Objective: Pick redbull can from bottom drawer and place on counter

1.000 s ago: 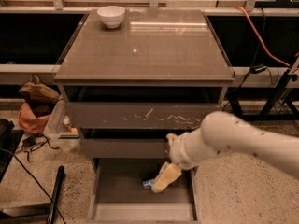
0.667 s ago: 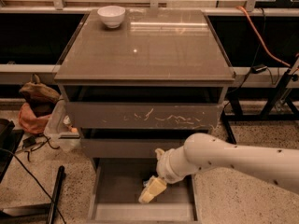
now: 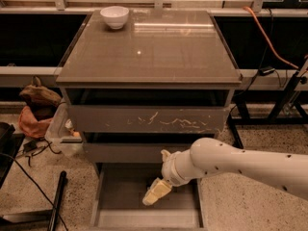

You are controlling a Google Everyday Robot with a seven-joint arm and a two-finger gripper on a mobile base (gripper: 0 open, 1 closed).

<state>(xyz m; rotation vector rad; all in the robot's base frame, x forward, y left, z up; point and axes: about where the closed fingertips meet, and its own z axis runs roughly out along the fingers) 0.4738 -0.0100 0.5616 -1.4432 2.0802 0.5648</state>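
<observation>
The cream gripper hangs low inside the pulled-out bottom drawer, angled down and leftward (spread, not pinching); the redbull can is hidden from view; a white bowl sits at the back-left corner of the counter.

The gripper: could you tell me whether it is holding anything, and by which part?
Cannot be told. The gripper is down in the open bottom drawer; no can shows, so it may be hidden underneath.
</observation>
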